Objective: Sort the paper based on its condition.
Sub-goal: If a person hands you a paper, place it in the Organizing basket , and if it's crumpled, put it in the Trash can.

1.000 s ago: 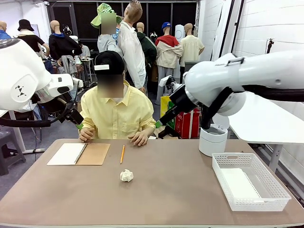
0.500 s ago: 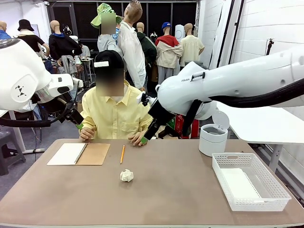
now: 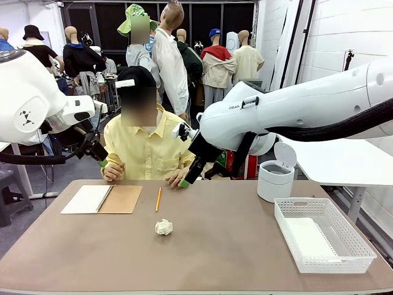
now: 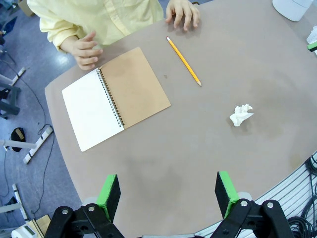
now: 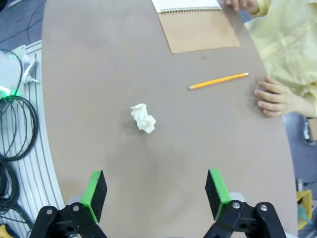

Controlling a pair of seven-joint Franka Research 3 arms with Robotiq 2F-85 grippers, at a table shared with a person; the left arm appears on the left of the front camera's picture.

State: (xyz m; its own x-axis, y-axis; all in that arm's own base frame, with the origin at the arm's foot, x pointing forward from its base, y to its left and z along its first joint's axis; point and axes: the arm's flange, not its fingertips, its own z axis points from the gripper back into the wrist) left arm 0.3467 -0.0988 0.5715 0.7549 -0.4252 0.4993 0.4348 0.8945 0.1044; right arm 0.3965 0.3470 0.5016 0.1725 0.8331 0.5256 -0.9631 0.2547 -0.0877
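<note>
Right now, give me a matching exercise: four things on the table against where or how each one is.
Things:
1. paper ball
2. pencil
3. notebook
4. basket

States:
A. open, blank page showing
B. at the right end of the table, a flat white sheet inside
C. crumpled, near the middle of the table
D. between the notebook and the person's hand

Pairs: 1-C, 2-D, 3-A, 4-B
</note>
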